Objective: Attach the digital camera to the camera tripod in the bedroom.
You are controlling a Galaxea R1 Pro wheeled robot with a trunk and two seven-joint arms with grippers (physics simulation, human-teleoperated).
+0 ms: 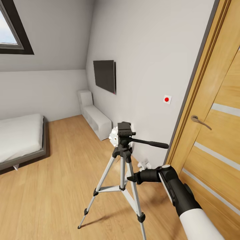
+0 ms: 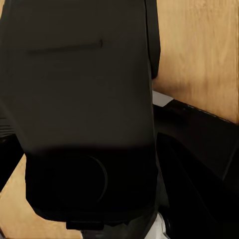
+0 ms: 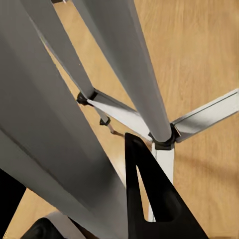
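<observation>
Our right arm, white sleeve and black wrist, reaches in nearest the head camera; its right gripper (image 1: pixel 131 178) sits against the upper legs of the camera tripod (image 1: pixel 124 156). One black finger (image 3: pixel 149 199) shows between the silver legs; whether the fingers are spread or pinching a leg we cannot tell. Left gripper: a dark body fills its wrist view, fingers' state not readable. Tripod stands on the wood floor (image 1: pixel 50 200) near the door (image 1: pixel 213 133), head upright and pan handle (image 1: pixel 151 144) out sideways. Digital camera: not located. Step, as we judge it: bracing the tripod. Next needs the camera brought to the head.
</observation>
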